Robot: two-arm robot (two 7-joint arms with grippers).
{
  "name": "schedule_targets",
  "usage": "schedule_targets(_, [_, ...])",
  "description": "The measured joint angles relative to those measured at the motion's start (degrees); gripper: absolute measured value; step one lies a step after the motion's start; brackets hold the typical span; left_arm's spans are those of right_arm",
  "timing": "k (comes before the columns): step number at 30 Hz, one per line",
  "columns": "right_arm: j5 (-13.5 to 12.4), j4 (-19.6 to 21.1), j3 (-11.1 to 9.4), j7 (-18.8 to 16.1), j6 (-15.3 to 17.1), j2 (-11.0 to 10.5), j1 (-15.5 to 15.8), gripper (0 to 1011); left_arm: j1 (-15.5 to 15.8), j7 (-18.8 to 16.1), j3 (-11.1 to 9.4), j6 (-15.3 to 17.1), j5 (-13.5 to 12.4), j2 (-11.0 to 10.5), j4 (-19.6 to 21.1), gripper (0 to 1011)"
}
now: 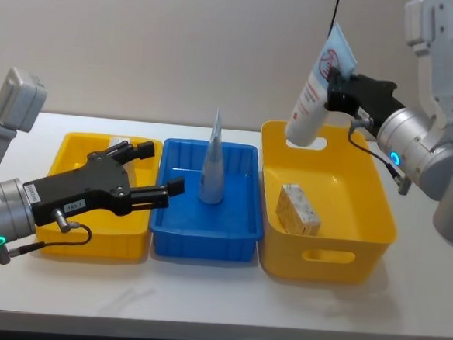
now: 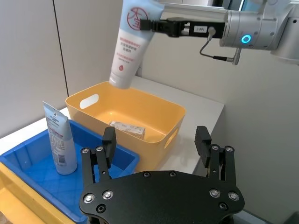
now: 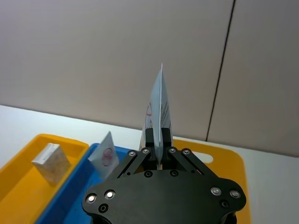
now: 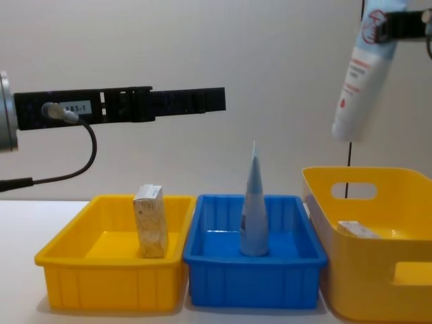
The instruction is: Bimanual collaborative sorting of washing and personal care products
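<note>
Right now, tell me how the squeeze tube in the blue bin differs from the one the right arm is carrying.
The pale tapered tube in the blue plastic bin stands upright on its cap, free; the white red-printed tube hangs tilted, cap down, over the tall yellow bin, pinched near its crimped end by the right gripper. Both are tapered squeeze tubes.

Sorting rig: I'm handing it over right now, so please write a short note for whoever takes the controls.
Right hand: shut on a tube, held cap down in the air above the tall yellow bin's back rim.
Left hand: open, empty, hovering over the low yellow tray and blue tray.
Done: one tube stands in the blue tray; one carton stands in the low yellow tray.
Left: place the held tube, likely in the tall yellow bin; a carton lies in the tall bin.
</note>
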State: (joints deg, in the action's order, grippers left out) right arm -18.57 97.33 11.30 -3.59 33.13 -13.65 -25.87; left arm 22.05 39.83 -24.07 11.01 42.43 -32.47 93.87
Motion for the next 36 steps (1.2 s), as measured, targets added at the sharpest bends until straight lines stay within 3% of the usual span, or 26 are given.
schedule_targets(11, [1.3, -4.1, -0.7, 0.4, -1.2, 0.0, -0.6, 42, 0.0, 0.0, 0.0, 0.0, 0.0, 0.0, 0.0, 1001])
schedule_targets(20, [2.3, -9.3, 0.7, -1.6, -4.3, 0.5, -3.5, 40, 0.0, 0.0, 0.0, 0.0, 0.0, 0.0, 0.0, 1001])
schedule_targets(27, [3.0, -11.7, 1.5, -2.6, -5.8, 0.9, -4.8, 215, 0.0, 0.0, 0.0, 0.0, 0.0, 0.0, 0.0, 1001])
schedule_targets(36, [3.4, -13.4, 2.1, -3.3, -6.8, 1.1, -5.9, 535, 0.0, 0.0, 0.0, 0.0, 0.0, 0.0, 0.0, 1001])
